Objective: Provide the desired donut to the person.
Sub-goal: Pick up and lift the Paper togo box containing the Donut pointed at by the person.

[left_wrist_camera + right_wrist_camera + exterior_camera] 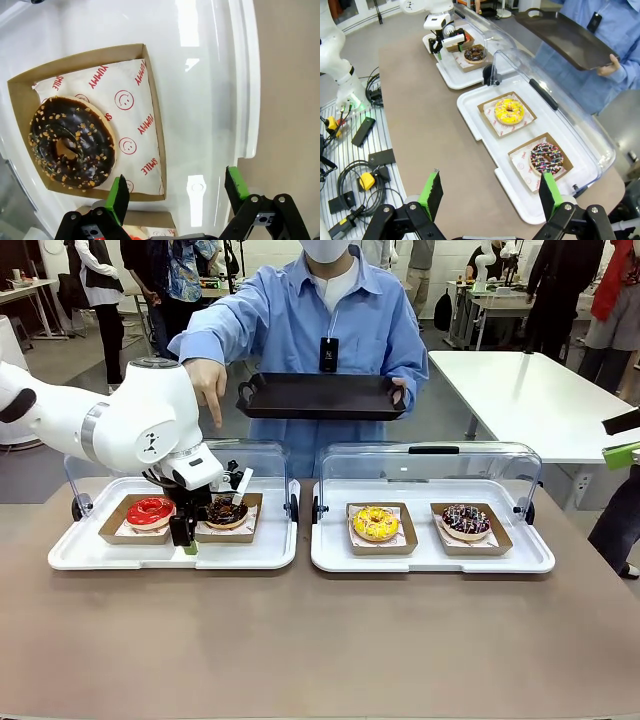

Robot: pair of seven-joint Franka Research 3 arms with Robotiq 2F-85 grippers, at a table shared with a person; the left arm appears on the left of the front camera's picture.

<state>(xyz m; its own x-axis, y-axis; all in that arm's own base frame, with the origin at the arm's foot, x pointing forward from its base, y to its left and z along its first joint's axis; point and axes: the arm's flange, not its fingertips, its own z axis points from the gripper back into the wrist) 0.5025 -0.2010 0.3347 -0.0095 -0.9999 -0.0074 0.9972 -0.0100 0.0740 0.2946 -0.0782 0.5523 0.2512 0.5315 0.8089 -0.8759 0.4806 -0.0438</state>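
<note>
The left end effector [177, 187] hangs with its fingers apart over the box [154, 115] of the chocolate donut [71, 142], in the white tray [170, 555] at the far left part of the counter. One pad is above the box's corner and the other above the bare tray, so the box's wall lies between them. This donut is probably the wanted one. It looks light and soft, and its nut-covered glaze would mark or stick under a pad. The thin card wall is stiffer, so the better hold is on that wall, beside the paper [125, 95], not on the donut.

The left wrist view gives this wall and pad relation. The front view adds the person's hand [207, 380] pointing down towards that tray, a black tray [320, 395] held ready, and a red donut [150, 510] beside. The right wrist view shows the right end effector [487, 192], also spread open and holding nothing, near the counter's right end
</note>
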